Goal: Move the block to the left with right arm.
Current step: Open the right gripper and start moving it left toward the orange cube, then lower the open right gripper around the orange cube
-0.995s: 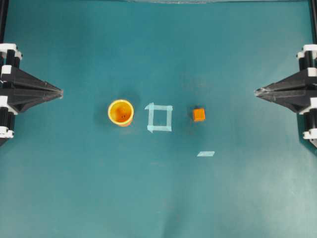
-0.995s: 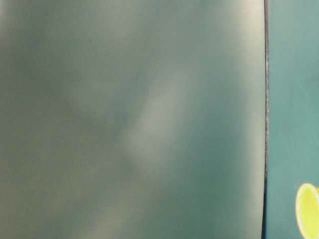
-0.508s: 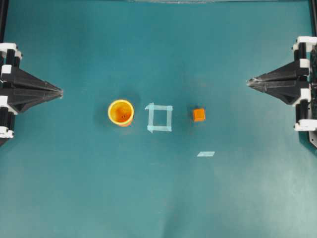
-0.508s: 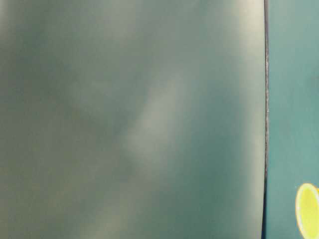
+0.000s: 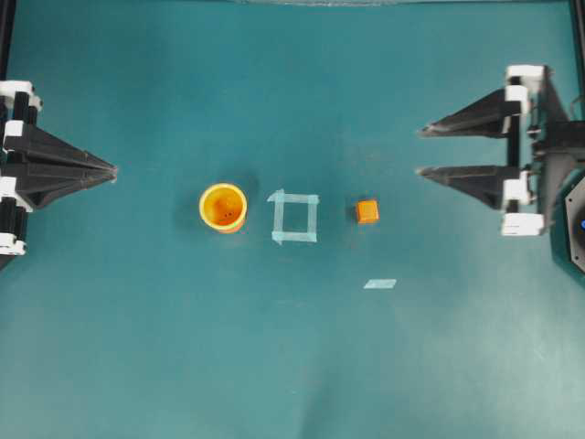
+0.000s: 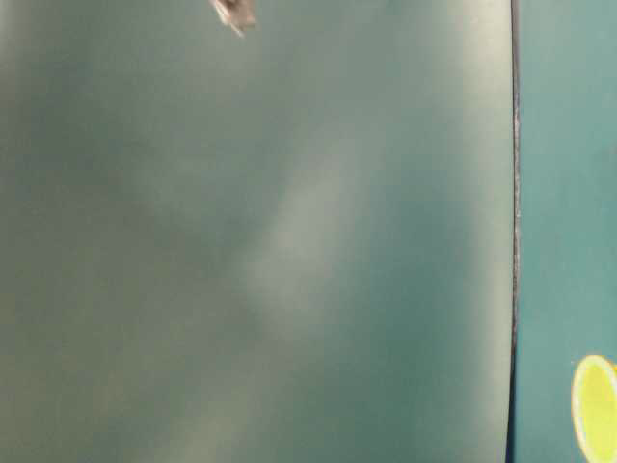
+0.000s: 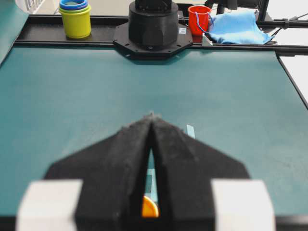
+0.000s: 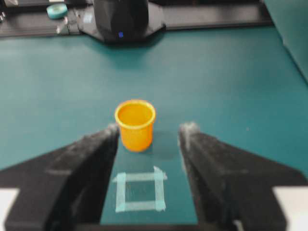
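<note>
The block, a small orange cube, sits on the teal table just right of a tape square. My right gripper hovers to the block's right and slightly farther back, open with nothing between its fingers. In the right wrist view that gripper frames the tape square and the orange cup; the block does not show there. My left gripper rests at the far left, shut and empty, its tips pressed together.
The orange cup stands left of the tape square. A loose tape strip lies in front of the block. Behind the right arm's base are stacked cups, a red cup and a blue cloth.
My right gripper has opened wide and moved left toward the block, shifting slightly toward the back. The block, the cup and the left gripper have not moved.
</note>
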